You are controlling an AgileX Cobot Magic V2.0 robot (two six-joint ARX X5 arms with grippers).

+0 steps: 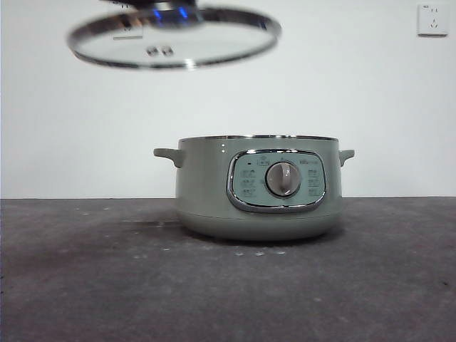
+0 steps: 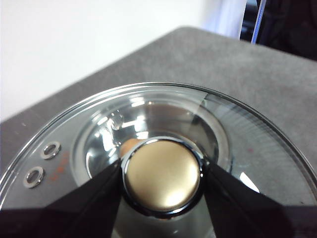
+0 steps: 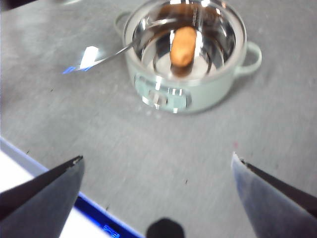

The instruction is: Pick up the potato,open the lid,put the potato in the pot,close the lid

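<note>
One potato (image 3: 183, 46), lying inside the pot (image 3: 188, 94) on the shiny steel floor of the bowl. It is elongated, and in my right wrist view its long axis runs from the panel side of the pot toward the far side, roughly in line with the control panel (image 1: 278, 180). Orange-brown, smooth, lying flat rather than on end.

One pot, pale sage green, upright on the grey table (image 1: 85, 285), uncovered. Two side handles, one on each side. One grey dial (image 1: 283, 179) in the middle of the chrome-framed panel, which faces the front camera.

One lid (image 1: 174, 43), clear glass with a steel rim, off the pot and up in the air, above and to one side of it in the front view, slightly tilted. Two small metal-ringed vent holes (image 2: 42, 163) side by side near its rim. One knob (image 2: 162, 174) on top; it looks gold-beige with a chrome edge in my left wrist view.

My left gripper (image 2: 162, 183) is clamped on that knob, one black jaw on each side, carrying the lid clear of the table.

My right gripper (image 3: 157, 163) has its jaws spread wide and holds nothing; it hangs above the table, well apart from the pot, looking down at it.

Two wall sockets (image 1: 432, 19) on the white wall behind.
</note>
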